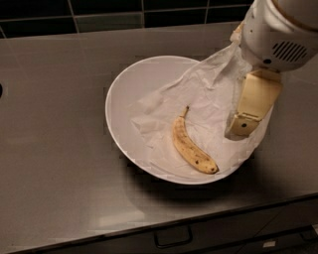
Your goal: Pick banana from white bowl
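Note:
A small curved yellow banana (191, 146) with brown speckles lies in the lower middle of the white bowl (129, 94), stem pointing up. It rests on a crumpled white paper sheet (208, 94) that covers the bowl's right half. My gripper (241, 126) hangs over the bowl's right side, above the paper, to the right of the banana and not touching it. Its white wrist housing (278, 32) fills the top right corner.
The bowl stands on a dark grey counter (54, 149). Black wall tiles (104, 10) run along the back. The counter's front edge and a drawer handle (173, 238) are below the bowl.

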Robot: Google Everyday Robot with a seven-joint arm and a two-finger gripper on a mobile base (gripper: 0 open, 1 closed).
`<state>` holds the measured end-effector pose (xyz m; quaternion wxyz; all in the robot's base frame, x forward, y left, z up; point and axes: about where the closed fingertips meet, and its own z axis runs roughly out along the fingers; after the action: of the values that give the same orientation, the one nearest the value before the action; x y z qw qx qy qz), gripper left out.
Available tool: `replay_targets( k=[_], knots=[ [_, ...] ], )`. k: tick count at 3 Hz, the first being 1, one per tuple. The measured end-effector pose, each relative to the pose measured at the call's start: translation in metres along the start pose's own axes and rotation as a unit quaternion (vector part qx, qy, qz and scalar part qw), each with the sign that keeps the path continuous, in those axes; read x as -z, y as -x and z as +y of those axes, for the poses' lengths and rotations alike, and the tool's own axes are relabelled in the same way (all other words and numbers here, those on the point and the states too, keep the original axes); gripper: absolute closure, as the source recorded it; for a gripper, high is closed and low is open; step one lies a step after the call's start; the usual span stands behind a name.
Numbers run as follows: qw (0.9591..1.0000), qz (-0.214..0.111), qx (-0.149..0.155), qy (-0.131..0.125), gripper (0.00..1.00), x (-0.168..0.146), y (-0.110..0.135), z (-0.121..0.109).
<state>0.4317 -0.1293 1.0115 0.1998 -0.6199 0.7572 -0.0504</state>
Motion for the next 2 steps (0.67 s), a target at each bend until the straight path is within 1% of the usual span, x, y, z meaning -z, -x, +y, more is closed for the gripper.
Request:
replay_targets(
  k=[1, 2],
  knots=[
    [1.0, 0.0, 0.0, 0.0, 0.0, 0.0, 0.0, 0.0],
    [0.9996, -0.026, -0.014, -0.001, 0.0, 0.0012, 0.0093, 0.0068]
  ],
)
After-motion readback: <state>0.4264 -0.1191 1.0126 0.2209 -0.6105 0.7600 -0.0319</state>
